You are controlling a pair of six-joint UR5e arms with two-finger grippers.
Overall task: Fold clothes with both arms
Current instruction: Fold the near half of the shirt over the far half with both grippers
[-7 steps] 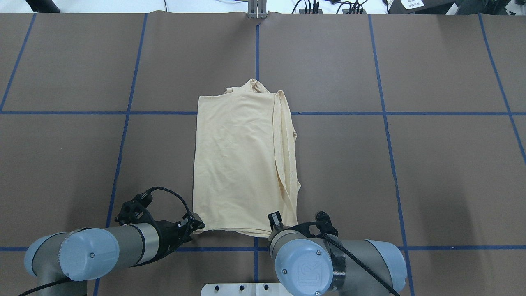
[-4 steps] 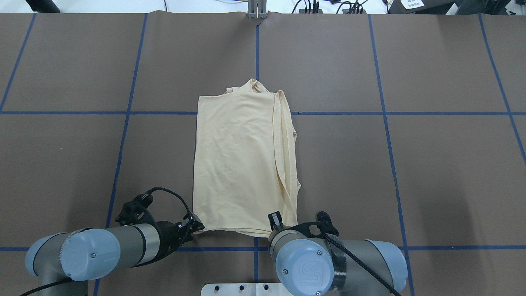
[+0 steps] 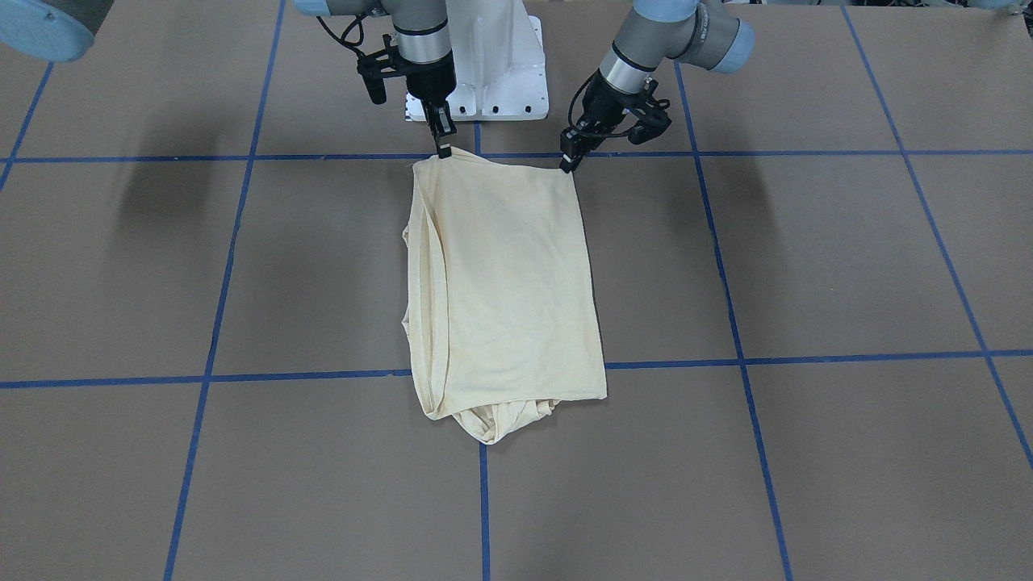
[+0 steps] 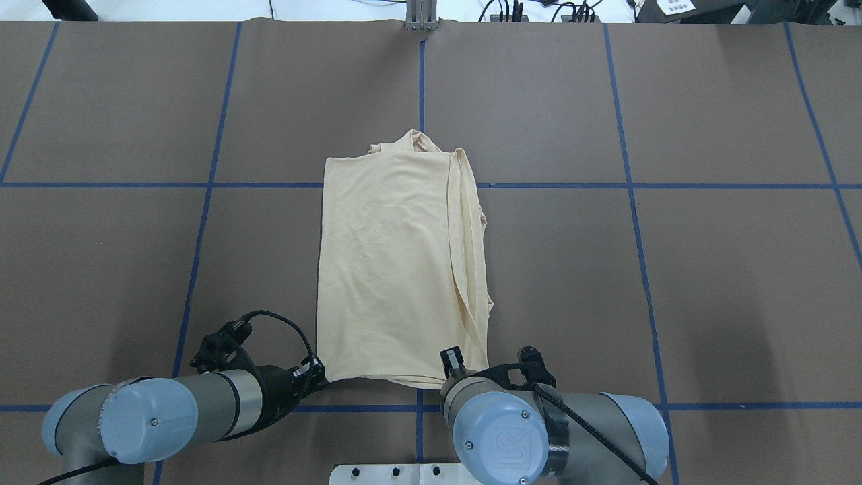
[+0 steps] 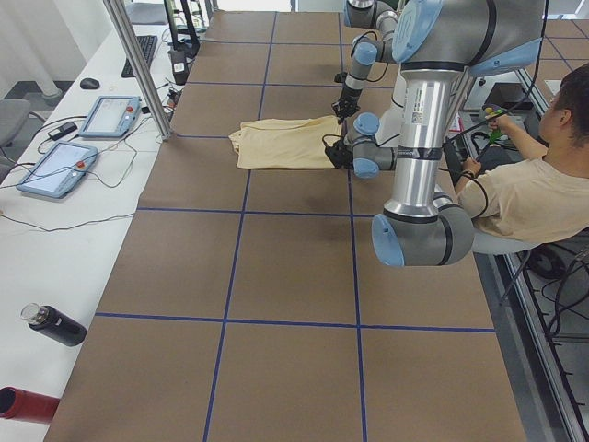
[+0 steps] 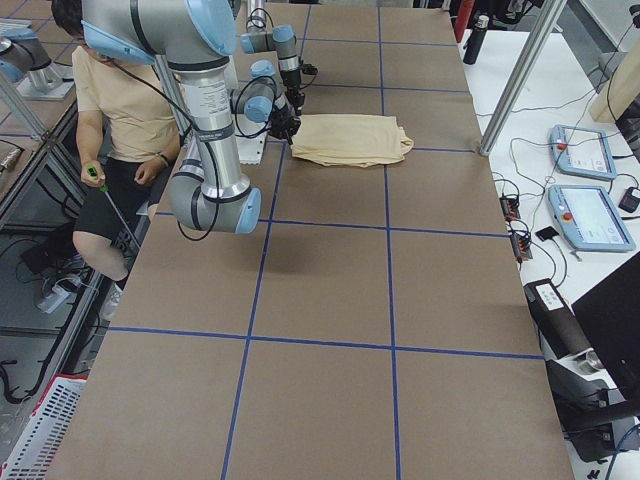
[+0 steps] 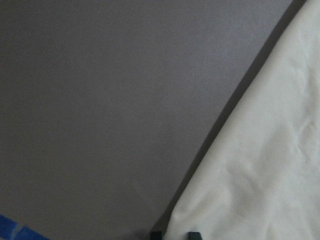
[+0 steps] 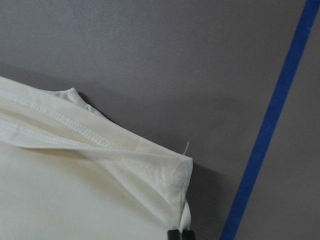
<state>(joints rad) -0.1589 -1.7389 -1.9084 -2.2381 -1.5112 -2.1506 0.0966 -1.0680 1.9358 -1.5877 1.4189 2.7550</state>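
The clothes are one cream-yellow shirt [image 4: 397, 269], folded into a long strip at the table's centre and lying flat [image 3: 508, 274]. Its bunched end points away from me. My left gripper [image 4: 318, 375] sits at the near left corner of the strip [image 3: 567, 164]. In the left wrist view its tips [image 7: 174, 234] are still closing around the cloth [image 7: 260, 165] edge. My right gripper [image 3: 443, 149] is shut on the near right corner. In the right wrist view its tips [image 8: 179, 234] pinch the hemmed corner [image 8: 165, 175]. Both corners stay low on the table.
Blue tape lines [image 4: 421, 87] grid the brown table cover. The white pedestal base [image 3: 500, 81] stands just behind the grippers. A person [image 5: 534, 193] sits behind the robot. A metal post [image 5: 138, 69], tablets [image 5: 55, 166] and bottles [image 5: 55, 324] are beside the far side.
My left gripper has drawn in slightly at the near left corner and its fingers are still closing on the cloth. The right arm and the shirt have hardly moved.
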